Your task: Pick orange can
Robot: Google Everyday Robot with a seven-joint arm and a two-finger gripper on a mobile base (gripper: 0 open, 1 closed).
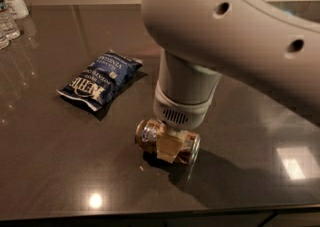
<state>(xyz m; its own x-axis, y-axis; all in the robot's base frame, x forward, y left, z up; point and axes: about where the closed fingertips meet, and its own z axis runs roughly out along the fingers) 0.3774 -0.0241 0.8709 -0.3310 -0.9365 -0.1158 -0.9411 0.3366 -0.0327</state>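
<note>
The pale two-finger gripper (pixel 170 142) points straight down from the thick grey arm (pixel 225 31) and pinches the orange can (pixel 148 135), a coppery metal drink can with silver ends. One cream finger (pixel 169 147) presses on its near side; the far one is hidden. The can is held on its side just above the glossy dark table (pixel 60 166), right of a crinkled blue chip bag (pixel 100 78). Clear plastic water bottles (pixel 10 13) stand far left. The grasp looks made; the lift has begun.
</note>
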